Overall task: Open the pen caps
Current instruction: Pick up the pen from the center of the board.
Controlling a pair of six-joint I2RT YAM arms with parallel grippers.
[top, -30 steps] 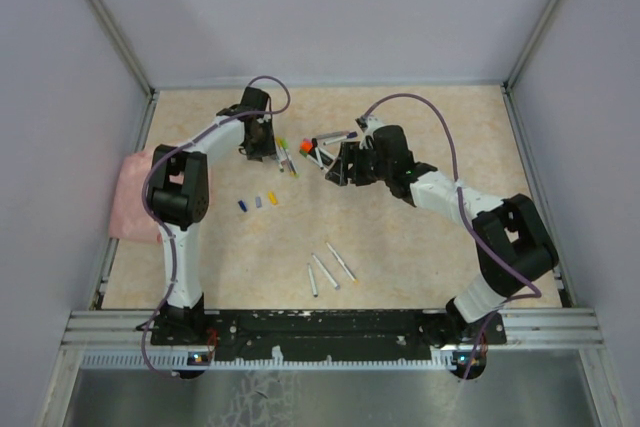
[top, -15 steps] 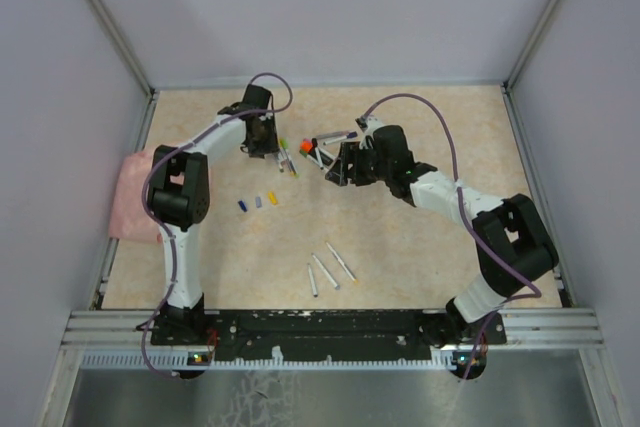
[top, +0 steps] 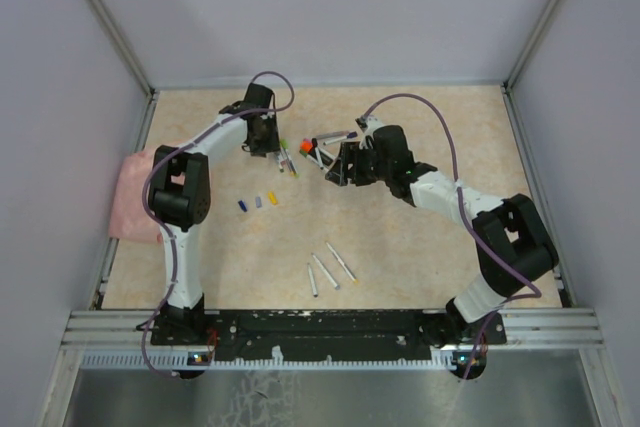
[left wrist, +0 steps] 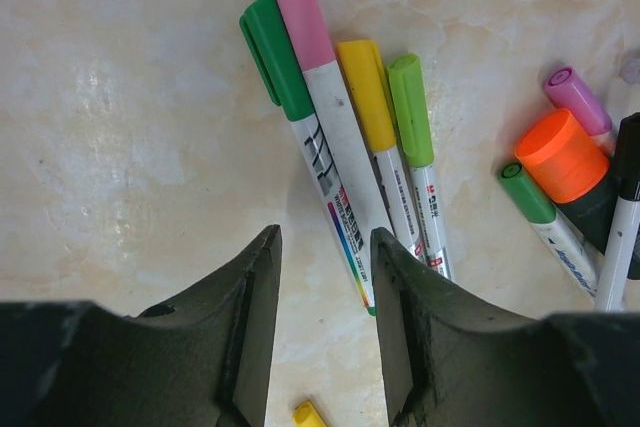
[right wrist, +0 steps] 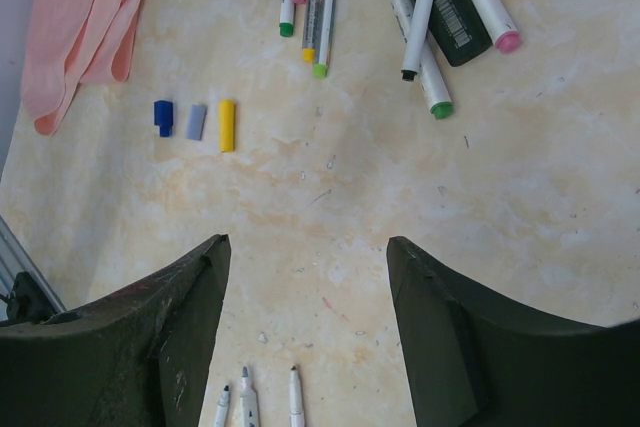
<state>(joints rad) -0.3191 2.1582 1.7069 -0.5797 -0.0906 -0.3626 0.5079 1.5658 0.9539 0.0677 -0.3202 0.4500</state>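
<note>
Now | left fingers (left wrist: pixel 255 327) are hovering open and empty just over the capped pens (left wrist: pixel 340 137) lying on the bench (left wrist: pixel 120 127) | right fingers (right wrist: pixel 180 337) are hanging open, empty | I'm judging them light, stiff, slick: gripping mid-barrel, pulling caps (left wrist: pixel 303 17) endwise.

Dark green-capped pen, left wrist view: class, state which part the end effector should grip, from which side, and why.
Likely the white barrel of the dark green-capped pen, just below its cap, from above. It lies flat; its outer side faces bare table, while the pink-capped pen touches its other side, so entry there is tight.
</note>
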